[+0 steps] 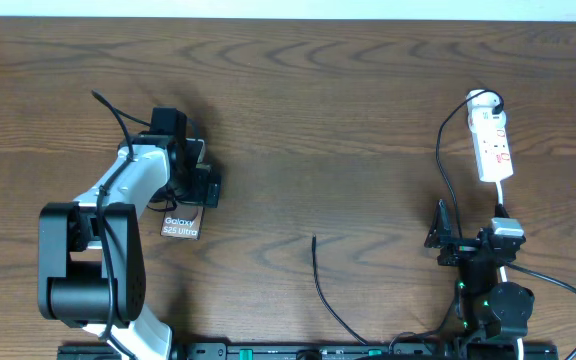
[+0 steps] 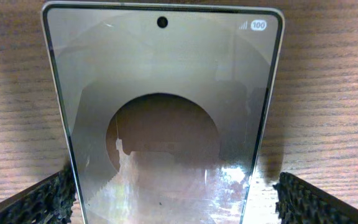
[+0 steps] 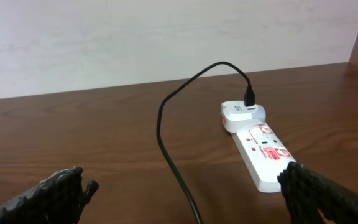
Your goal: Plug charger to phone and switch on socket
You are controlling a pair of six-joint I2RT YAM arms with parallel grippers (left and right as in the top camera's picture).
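The phone (image 1: 181,226) lies flat on the table at the left, its "Galaxy S25 Ultra" lettering toward the front. My left gripper (image 1: 190,190) is open and straddles the phone (image 2: 166,93); its left finger is at the phone's edge, and its right finger (image 2: 303,199) stands apart. The white socket strip (image 1: 493,145) lies at the far right, with a white adapter (image 1: 482,100) plugged in. The black charger cable (image 3: 166,143) runs from the adapter between the open fingers of my right gripper (image 1: 468,228). Its free plug tip (image 1: 314,240) lies mid-table.
The socket strip (image 3: 263,152) lies just beyond my right finger, and its white cord runs back under the right arm. A pale wall borders the table's far edge. The arm bases stand along the front edge.
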